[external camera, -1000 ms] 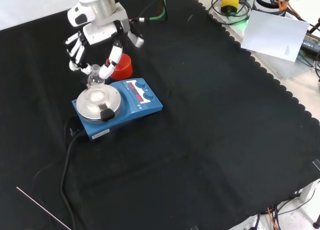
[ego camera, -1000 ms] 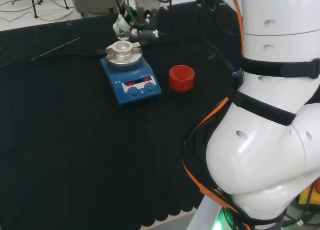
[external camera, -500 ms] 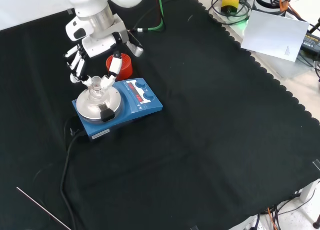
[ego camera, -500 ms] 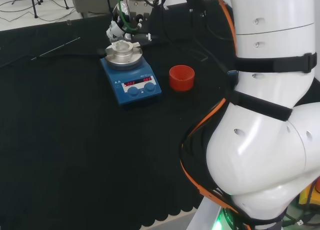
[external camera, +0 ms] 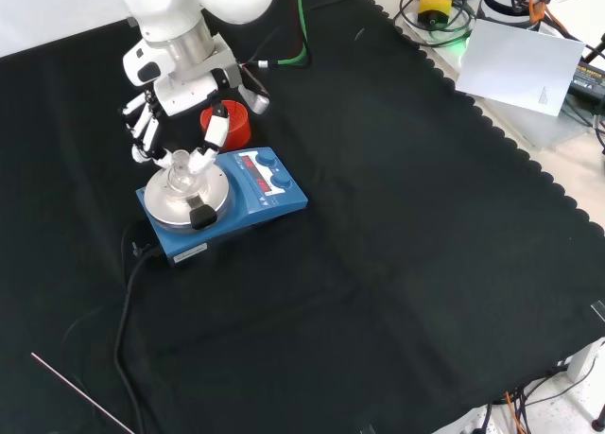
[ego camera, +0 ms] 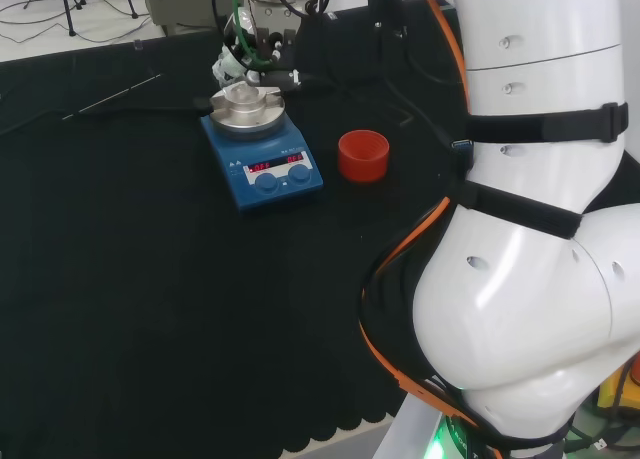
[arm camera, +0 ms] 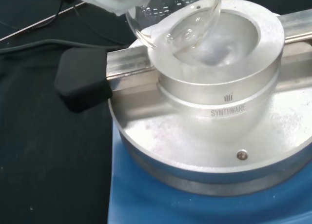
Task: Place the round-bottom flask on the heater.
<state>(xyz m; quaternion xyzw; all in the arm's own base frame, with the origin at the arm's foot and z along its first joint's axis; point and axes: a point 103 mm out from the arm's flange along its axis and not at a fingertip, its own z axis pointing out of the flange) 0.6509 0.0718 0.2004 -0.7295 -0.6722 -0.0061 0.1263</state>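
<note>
A clear round-bottom flask (external camera: 181, 170) hangs over the heater's metal bowl (arm camera: 222, 43), its bulb (arm camera: 175, 16) partly outside the bowl's rim in the wrist view. The hand (external camera: 180, 98) is shut on the flask, fingers pinching its neck from above. The heater (external camera: 236, 202) is a blue box with a round silver top plate; in the head view the heater (ego camera: 262, 159) stands at the back of the cloth with the hand (ego camera: 240, 59) and the flask (ego camera: 243, 91) above it.
A red ribbed ring stand (external camera: 231, 124) sits just behind the heater in the front view; in the head view the stand (ego camera: 362, 154) is to the heater's right. The heater's black cable (external camera: 128, 292) trails toward the near edge. A thin rod (external camera: 80, 391) lies on the cloth.
The hand has shifted the flask a little over the metal bowl and lowered it toward the bowl.
</note>
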